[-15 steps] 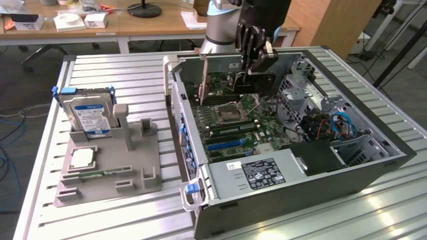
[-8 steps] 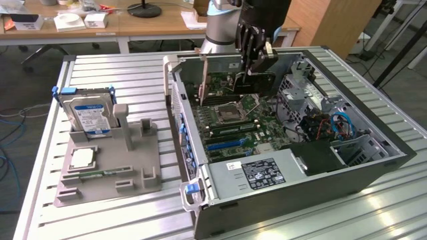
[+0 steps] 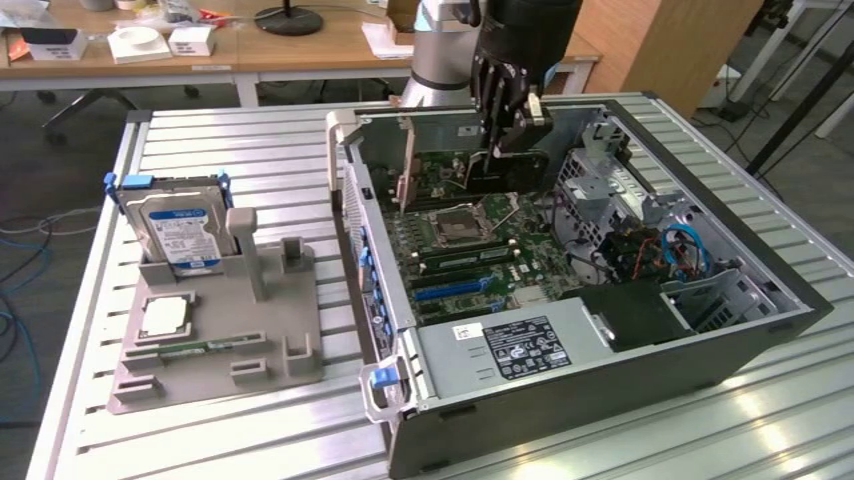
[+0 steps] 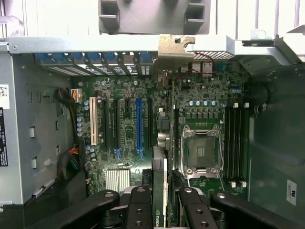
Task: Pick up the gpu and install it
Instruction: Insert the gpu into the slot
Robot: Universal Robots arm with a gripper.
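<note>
Gripping gpu (image 3: 505, 172) with gripper (image 3: 515, 140), jaws half-closed on its top edge; held upright inside case (image 3: 694, 350), twelve o'clock from socket (image 3: 461, 222), exterior view.

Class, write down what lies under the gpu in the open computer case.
The motherboard, with a blue slot and the CPU socket on either side. The strip directly beneath the gpu is covered.

Bright even light, glare on table (image 3: 781, 420), case interior (image 3: 641, 315) perhaps shadowed
</note>
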